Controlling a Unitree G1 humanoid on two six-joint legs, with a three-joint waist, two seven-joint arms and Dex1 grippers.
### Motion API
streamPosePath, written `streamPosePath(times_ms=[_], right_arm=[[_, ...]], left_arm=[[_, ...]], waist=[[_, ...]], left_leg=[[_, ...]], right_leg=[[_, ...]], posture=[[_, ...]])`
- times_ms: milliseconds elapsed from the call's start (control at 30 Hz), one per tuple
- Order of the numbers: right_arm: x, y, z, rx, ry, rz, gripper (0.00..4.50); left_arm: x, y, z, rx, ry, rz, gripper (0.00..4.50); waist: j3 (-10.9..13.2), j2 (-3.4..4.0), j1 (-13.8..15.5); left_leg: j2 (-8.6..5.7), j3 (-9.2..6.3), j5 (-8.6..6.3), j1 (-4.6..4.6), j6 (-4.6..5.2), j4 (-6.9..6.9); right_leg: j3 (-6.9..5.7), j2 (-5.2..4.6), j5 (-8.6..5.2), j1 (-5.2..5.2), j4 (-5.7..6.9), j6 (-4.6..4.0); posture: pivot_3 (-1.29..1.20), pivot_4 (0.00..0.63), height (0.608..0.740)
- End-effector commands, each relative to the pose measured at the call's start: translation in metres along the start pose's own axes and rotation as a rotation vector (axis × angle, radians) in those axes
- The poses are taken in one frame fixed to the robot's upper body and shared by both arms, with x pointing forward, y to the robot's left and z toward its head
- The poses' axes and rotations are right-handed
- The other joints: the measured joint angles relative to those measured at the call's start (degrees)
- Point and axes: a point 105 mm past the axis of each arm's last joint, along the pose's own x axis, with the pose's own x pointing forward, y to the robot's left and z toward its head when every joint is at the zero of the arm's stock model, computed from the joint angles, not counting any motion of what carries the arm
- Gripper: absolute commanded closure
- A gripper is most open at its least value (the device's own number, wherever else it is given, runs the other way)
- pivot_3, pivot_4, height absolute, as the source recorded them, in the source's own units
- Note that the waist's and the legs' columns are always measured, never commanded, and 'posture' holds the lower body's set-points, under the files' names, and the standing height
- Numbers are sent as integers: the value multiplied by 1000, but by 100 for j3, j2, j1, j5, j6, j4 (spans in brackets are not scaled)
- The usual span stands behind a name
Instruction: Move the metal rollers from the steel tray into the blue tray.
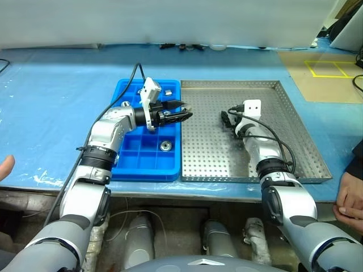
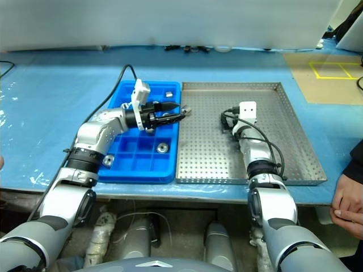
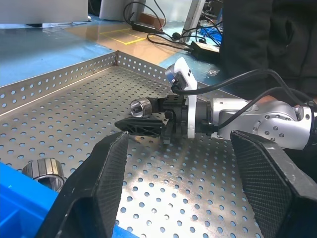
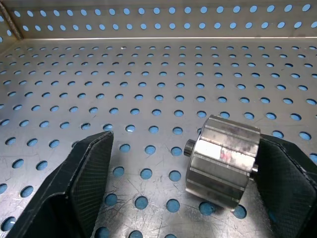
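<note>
**One roller sits between the right fingers**

One roller (image 4: 223, 162) lies on the steel tray (image 1: 295, 141), inside your right gripper (image 4: 178, 198). Its jaws are wide, and the roller leans on one finger, long axis pointing across the gap. Your left gripper (image 1: 182, 112) waits half open, empty, above where the two trays meet. Close the right one.

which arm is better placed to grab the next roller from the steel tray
Probably the right. The right gripper sits low in the steel tray, open around a metal roller lying against one finger. The left gripper hovers open at the blue tray edge.
</note>
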Motion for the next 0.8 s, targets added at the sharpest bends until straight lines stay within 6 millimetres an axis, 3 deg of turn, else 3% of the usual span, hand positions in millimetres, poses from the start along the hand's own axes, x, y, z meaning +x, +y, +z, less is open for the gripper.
streamPosePath(times_ms=[33,300,500,533,700,800], right_arm=[[0,-3,0,-3,2,-21,46],[-2,-5,2,5,-26,-32,46],[-1,0,5,8,-47,-27,1917],[0,2,7,12,-57,-15,1917],[-1,3,8,18,-66,-5,3281],[-1,7,9,18,-77,14,3402]], left_arm=[[1,-3,9,35,-20,-15,1030],[2,-2,5,25,-13,-12,1030],[3,-1,3,23,-8,-11,1030],[3,-2,3,22,-6,-12,1030],[3,-2,0,21,2,-10,1030],[3,-1,0,21,2,-9,1030]], waist=[[0,0,-2],[0,0,-2],[0,0,-10],[0,0,-11],[0,0,-14],[0,0,-13]], left_leg=[[-1,1,0,0,0,0],[-2,2,0,0,0,-2],[-1,2,0,-1,0,-8],[0,2,0,-1,0,-8],[0,3,-1,-1,0,-12],[0,3,-1,-2,0,-13]], right_leg=[[0,0,0,0,0,0],[0,0,0,0,-5,0],[0,0,0,0,-12,0],[0,0,0,0,-13,0],[1,0,0,0,-18,0],[0,0,0,0,-20,0]], posture=[[-185,150,740],[-190,150,740],[-193,150,740],[-192,150,740],[-191,150,740],[-191,150,740]])
